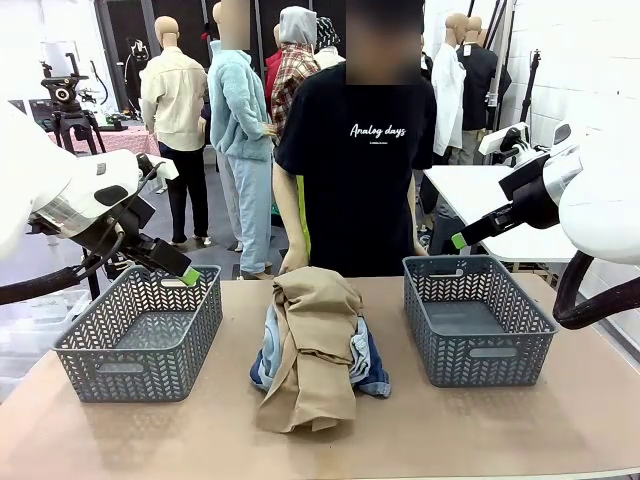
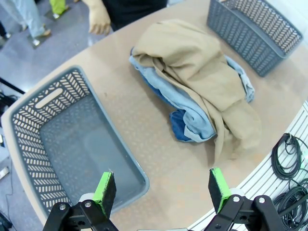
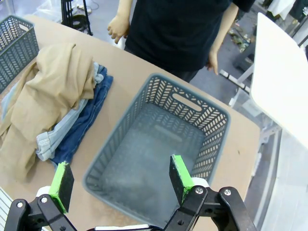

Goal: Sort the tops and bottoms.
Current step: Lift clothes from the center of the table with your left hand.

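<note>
Both grippers hung empty with fingers apart, the left gripper (image 2: 161, 188) over the left basket (image 2: 29, 154), the right gripper (image 3: 120, 179) over the right basket (image 3: 211, 130), probably one basket per kind. Between the baskets the tan trousers (image 1: 310, 340) covered the pale denim (image 2: 197, 118) and the dark shorts (image 1: 376, 378); perhaps more was hidden underneath.
</note>
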Available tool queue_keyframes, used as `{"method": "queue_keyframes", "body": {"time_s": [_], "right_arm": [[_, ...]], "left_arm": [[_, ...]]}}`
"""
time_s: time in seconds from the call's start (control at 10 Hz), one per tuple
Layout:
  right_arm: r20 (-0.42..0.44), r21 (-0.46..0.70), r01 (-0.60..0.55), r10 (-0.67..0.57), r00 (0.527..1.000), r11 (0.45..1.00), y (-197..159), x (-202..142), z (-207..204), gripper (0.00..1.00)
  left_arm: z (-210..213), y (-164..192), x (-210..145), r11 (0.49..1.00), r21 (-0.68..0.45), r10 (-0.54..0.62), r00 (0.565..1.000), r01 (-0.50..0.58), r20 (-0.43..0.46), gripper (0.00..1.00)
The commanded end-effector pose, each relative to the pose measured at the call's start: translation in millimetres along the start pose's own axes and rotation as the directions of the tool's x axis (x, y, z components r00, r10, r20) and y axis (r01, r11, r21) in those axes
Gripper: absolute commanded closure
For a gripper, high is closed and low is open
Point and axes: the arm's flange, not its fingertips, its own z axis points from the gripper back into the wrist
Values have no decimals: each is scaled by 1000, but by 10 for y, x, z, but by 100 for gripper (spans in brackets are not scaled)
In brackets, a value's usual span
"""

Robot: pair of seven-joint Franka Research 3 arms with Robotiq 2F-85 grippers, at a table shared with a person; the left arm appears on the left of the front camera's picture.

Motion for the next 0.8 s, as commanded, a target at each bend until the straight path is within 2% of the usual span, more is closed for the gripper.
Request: {"method": "queue_keyframes", "body": {"time_s": [0.0,0.7], "right_arm": [[0,8,-5,5,1000,1000,-11,-7,-11,0],[0,8,-5,5,1000,1000,-11,-7,-11,0]], "left_arm": [[17,16,-3,1000,-7,5,1000,-5,4,0],[17,16,-3,1000,-7,5,1000,-5,4,0]]}}
